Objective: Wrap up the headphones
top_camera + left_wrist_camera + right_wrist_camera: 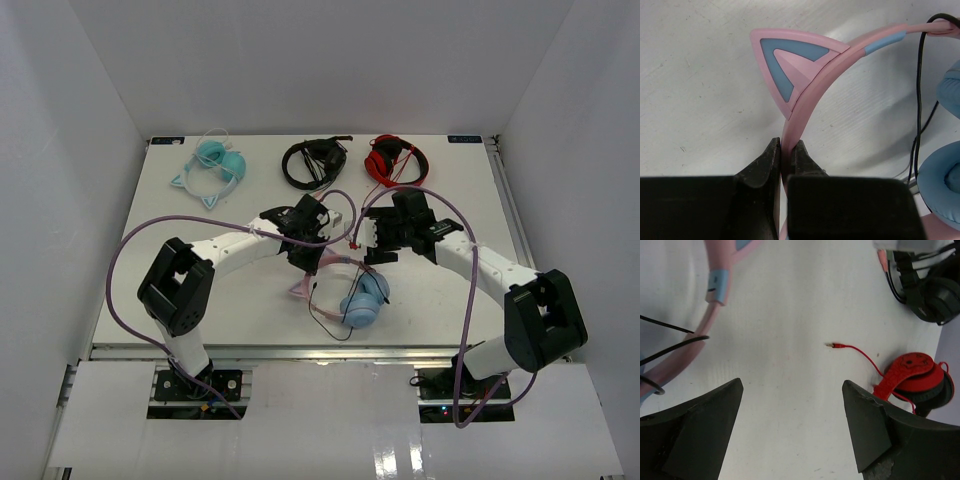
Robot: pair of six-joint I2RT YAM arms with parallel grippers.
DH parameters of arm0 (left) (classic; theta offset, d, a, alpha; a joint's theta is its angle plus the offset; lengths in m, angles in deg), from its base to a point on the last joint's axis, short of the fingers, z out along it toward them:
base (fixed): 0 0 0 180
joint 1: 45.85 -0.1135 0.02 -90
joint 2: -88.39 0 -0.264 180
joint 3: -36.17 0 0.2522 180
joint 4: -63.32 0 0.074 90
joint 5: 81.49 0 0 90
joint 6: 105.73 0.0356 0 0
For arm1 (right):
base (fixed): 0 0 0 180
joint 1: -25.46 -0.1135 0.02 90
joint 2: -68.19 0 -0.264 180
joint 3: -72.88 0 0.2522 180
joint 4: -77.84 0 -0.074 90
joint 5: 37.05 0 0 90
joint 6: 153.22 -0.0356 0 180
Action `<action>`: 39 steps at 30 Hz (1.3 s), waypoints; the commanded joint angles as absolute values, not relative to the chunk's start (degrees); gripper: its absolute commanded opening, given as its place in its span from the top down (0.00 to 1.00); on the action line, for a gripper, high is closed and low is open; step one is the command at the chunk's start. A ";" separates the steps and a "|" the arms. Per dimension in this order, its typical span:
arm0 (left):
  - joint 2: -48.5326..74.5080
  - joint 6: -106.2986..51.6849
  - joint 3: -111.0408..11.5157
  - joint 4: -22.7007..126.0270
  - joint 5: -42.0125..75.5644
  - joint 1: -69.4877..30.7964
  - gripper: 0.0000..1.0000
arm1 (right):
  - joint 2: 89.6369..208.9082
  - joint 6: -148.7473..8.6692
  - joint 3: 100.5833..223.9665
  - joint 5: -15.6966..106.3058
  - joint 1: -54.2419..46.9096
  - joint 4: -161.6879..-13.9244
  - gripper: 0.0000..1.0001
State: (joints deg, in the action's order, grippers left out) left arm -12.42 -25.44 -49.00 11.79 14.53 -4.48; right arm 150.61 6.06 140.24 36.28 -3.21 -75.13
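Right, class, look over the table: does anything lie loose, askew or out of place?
The pink cat-ear headphones with light blue cups have their thin black cable trailing loose across the table, unwrapped. The thin red cable of the red headphones also straggles out, plug lying free.

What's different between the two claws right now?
The left claw is pinched shut on the headphones' pink headband, next to a cat ear; the right claw stands wide open and holds nothing. The left claw has the band between its fingers; the right claw has only bare table between its own. Both are black, two-fingered, and point down at the white table.
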 commanded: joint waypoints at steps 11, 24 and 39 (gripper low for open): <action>-10.95 -25.44 -52.05 11.49 17.07 -5.20 1.00 | 145.01 1.94 143.48 22.87 -0.02 -69.66 0.17; -12.72 -26.10 -53.13 12.03 18.85 -5.55 1.00 | 138.98 26.63 144.85 11.61 -16.60 -54.29 0.38; -12.40 -26.19 -53.18 12.22 21.54 -5.50 1.00 | 153.43 27.01 149.26 31.56 -30.11 -61.85 0.49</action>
State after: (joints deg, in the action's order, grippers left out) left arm -14.52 -25.27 -50.61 10.77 17.44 -5.29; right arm 151.37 25.78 146.32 26.45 -28.25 -59.16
